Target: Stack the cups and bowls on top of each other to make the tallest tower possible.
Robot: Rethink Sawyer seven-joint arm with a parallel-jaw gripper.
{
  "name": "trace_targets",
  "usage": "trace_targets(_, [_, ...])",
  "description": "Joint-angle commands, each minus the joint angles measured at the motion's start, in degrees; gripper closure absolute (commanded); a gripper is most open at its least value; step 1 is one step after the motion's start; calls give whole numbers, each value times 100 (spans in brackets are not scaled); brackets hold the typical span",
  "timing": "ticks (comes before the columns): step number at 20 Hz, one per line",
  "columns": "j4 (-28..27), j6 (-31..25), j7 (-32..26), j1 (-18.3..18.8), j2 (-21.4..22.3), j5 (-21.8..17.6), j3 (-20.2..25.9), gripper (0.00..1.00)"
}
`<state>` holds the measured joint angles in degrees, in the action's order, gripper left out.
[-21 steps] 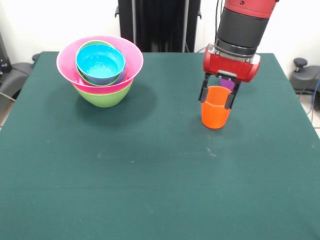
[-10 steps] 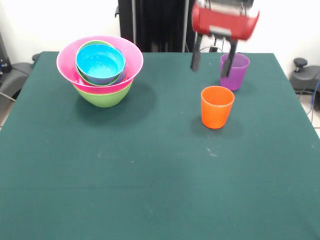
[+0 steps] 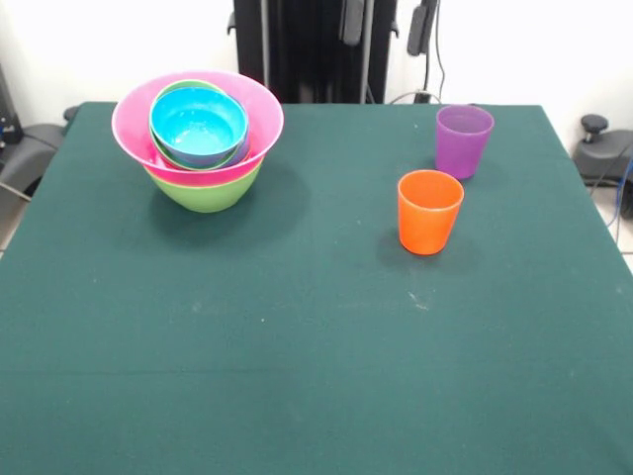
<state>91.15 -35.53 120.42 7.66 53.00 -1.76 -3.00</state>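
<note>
On the green counter (image 3: 297, 376), the orange cup (image 3: 429, 211) stands upright, mouth up, at 3 o'clock. The purple cup (image 3: 463, 140) stands upright near it at 2 o'clock. The tower (image 3: 198, 141) of nested bowls sits at 10 o'clock. The gripper (image 3: 388, 22) shows spread fingertips at 12 o'clock, holding nothing.

My end effector (image 3: 387, 24) is hanging at the top edge of the front view, its two fingers apart, above the far side of the bench (image 3: 297, 376). Below it and to the right, one cup (image 3: 464, 141) is standing upright near the far right corner. A second cup (image 3: 429, 212) is standing upright just in front of it and slightly left, the two apart. Well to the left, the tower (image 3: 198, 139) is sitting near the far left corner, bowls nesting one inside another.
</note>
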Motion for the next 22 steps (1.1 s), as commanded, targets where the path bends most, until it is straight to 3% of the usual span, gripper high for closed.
trace_targets(1, [278,-709,-803,68,-30,-167,840,0])
trace_targets(12, [932,-86,-173,-72,-189,-171,820,0])
trace_targets(22, [1110,727,228,-133,-637,-257,861,0])
